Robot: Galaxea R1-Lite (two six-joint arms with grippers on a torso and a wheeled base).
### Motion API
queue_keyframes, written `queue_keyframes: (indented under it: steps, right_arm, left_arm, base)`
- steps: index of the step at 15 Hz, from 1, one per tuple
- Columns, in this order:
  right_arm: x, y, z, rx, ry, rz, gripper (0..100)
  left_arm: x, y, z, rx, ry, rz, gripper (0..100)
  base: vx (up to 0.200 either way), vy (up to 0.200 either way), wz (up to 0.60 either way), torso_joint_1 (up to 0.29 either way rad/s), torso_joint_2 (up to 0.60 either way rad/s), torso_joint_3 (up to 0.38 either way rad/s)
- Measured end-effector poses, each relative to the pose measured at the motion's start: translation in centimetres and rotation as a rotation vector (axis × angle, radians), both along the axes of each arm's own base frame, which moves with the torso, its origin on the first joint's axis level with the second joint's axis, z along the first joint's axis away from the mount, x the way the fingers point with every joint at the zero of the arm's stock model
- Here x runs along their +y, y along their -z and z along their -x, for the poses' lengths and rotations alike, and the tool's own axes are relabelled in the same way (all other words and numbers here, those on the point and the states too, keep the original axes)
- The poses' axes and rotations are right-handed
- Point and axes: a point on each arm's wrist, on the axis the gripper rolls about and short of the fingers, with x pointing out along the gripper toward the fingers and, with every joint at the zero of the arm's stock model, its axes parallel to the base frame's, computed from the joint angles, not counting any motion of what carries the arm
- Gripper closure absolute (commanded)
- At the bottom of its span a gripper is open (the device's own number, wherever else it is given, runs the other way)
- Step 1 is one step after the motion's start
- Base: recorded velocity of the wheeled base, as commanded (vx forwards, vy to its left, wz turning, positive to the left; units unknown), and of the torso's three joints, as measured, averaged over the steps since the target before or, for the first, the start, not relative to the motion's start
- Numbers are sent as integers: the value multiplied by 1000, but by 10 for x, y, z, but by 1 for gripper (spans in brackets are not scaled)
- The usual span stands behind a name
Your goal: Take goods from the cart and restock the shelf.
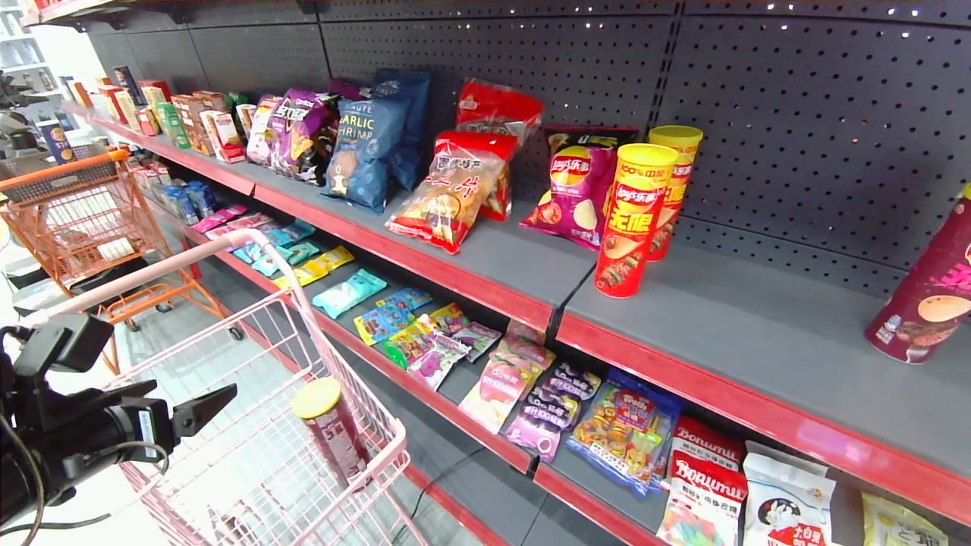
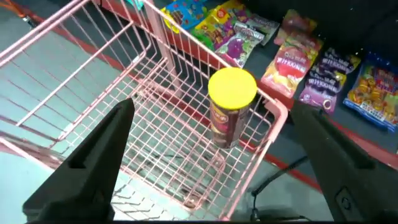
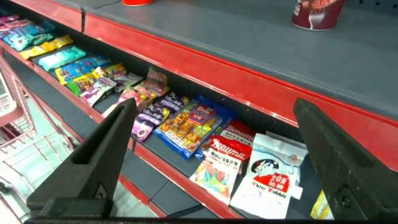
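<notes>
A pink cart (image 1: 152,274) stands by the shelf (image 1: 758,326). In the cart's corner near the shelf, a dark red can (image 1: 334,432) with a yellow lid stands up straight. The left gripper (image 1: 199,409) hangs over the cart, fingers spread wide and holding nothing. The right gripper (image 3: 214,106) is wide open too and holds nothing, and it faces the low shelf with candy bags (image 3: 189,124). Up top, two red cans (image 1: 633,220) stand next to chip bags (image 1: 447,193).

Yellow-lidded maroon chip can (image 1: 331,432) upright in the pink cart (image 1: 391,445) beside the red-edged shelf (image 1: 721,326)
</notes>
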Motion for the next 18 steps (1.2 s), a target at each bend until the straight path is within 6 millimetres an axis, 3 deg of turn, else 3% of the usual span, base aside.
queue_keyframes:
  steps: [18]
  right_arm:
    - [0, 0, 0, -1, 0, 0, 0]
  left_arm:
    - [0, 14, 0, 69, -2, 12, 0]
  base:
    - [0, 0, 0, -50, 129, 80]
